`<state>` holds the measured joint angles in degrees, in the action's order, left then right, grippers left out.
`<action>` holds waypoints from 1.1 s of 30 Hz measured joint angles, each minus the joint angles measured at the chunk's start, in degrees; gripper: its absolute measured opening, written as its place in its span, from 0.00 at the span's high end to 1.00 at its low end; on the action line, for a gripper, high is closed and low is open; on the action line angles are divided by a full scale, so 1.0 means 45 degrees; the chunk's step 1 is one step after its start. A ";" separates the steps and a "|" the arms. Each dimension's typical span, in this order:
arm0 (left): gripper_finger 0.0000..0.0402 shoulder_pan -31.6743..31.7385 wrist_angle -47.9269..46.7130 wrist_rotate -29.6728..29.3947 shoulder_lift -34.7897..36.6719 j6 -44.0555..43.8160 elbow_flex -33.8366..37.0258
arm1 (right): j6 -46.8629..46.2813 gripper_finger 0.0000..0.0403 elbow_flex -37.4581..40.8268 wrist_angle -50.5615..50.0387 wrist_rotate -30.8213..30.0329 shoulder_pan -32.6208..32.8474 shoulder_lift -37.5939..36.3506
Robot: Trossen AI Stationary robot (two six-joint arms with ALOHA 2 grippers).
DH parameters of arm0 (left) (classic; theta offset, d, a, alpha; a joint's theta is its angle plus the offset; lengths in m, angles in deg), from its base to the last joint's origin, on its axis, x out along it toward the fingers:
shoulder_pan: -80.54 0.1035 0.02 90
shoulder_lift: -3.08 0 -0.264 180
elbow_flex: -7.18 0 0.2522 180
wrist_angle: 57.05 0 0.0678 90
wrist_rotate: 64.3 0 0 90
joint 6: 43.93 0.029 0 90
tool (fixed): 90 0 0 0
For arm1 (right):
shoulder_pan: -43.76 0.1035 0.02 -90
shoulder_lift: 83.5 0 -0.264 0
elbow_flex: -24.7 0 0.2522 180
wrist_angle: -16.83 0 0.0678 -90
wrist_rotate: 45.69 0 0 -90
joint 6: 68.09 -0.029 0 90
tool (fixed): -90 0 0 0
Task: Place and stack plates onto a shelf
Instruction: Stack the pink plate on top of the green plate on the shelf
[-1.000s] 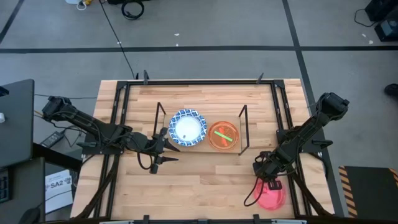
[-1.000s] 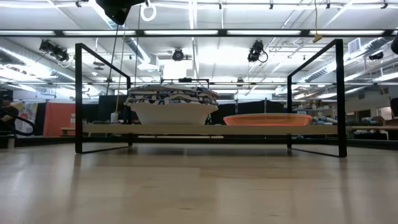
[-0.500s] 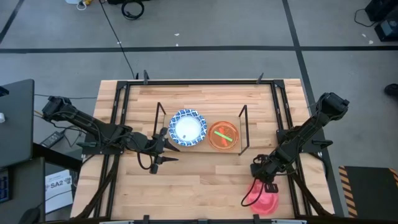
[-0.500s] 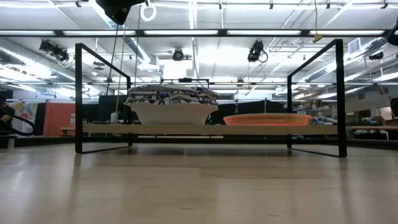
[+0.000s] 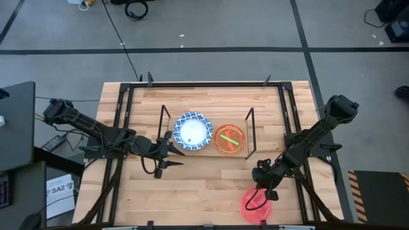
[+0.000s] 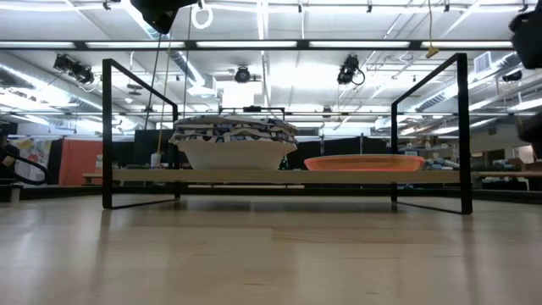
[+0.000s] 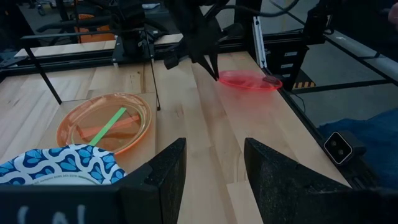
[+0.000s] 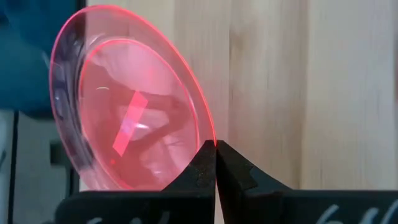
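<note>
The shelf (image 5: 206, 151), a low light-wood board with black wire frames, carries a stack of blue-patterned white plates (image 5: 192, 131) and an orange plate (image 5: 229, 138) with a green strip in it. Both show in the low view as the stack (image 6: 234, 141) and the orange plate (image 6: 364, 162). My right gripper (image 5: 263, 187) is shut on a translucent red-pink plate (image 5: 257, 205) near the table's near edge, right of the middle. My left gripper (image 5: 167, 151) waits open by the shelf's left end, with the patterned stack (image 7: 56, 165) just beyond its fingers. My right gripper (image 8: 215, 149) pinches the red-pink plate's rim (image 8: 210, 138) between its two fingertips, only at the edge. The fingers slant down at it from the table's far right side. In the left wrist view the plate (image 7: 249, 80) lies about level just above the tabletop, beyond the fingers.
Black rails (image 5: 121, 121) run along the table's left and right sides. The shelf's wire frames (image 6: 428, 127) stand at its two short ends. Bare wood (image 5: 204, 185) lies between the shelf and the near edge.
My right gripper has moved toward the table's left and slightly toward its near edge. It has carried the red-pink plate with it, from near the right rail toward the middle of the near edge. The left arm has kept still.
</note>
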<state>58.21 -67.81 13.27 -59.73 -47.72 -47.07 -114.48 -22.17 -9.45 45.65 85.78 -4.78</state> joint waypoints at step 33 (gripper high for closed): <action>0.58 0.0000 0.0001 -0.0004 0.0000 0.0005 0.0000 | 0.4982 0.98 -0.1812 0.7408 0.0164 -0.3821 0.0005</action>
<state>58.21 -67.81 13.25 -59.73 -47.70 -47.07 -92.06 -30.32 23.89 46.39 68.58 -4.76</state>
